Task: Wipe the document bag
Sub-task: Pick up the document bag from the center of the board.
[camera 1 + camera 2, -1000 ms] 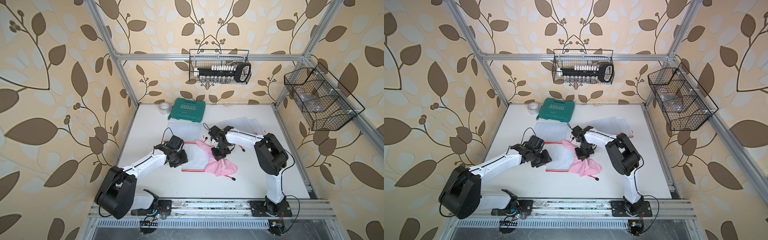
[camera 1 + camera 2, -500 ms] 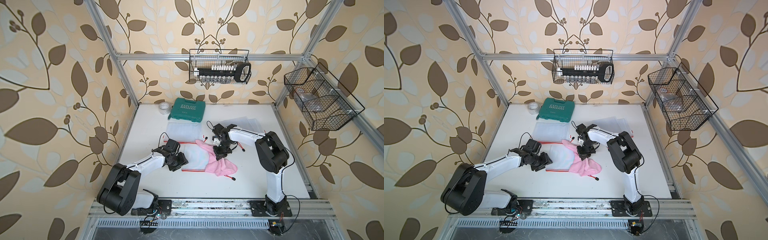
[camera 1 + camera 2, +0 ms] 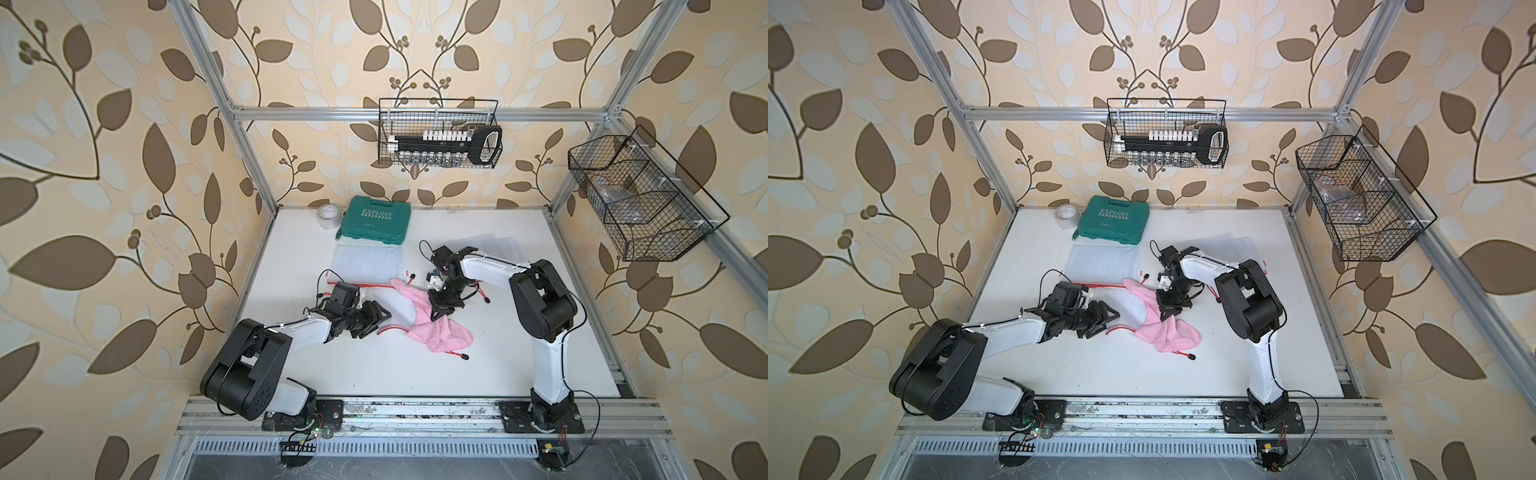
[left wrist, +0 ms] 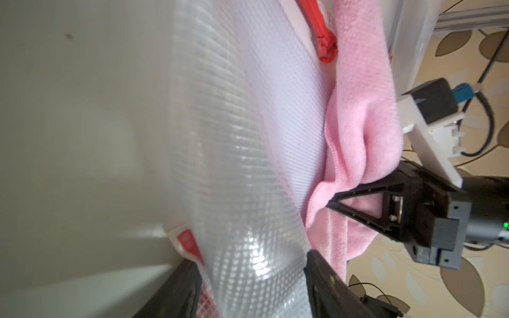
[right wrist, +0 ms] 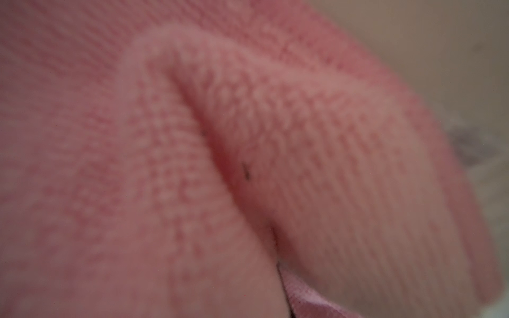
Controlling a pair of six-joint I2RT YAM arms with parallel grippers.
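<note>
Left wrist: right tool (image 4: 340, 202) pinches cloth (image 4: 363, 110).

One pink microfibre cloth (image 3: 445, 338); translucent white plastic document bag (image 4: 248, 165), fine grid weave, red zipper trim; dark green plastic case (image 3: 374, 220), white lettering; white tabletop (image 3: 374, 374); beige wallpaper (image 3: 124, 137), brown-and-pale leaf-vine print; black wire basket (image 3: 438, 100).

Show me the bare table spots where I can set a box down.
Widest: the front strip between cloth and rail. Also free: the right side between right arm and wall, and the back strip right of the case. Crowded: the middle, where bag, cloth, left pincer and right pincer meet.
</note>
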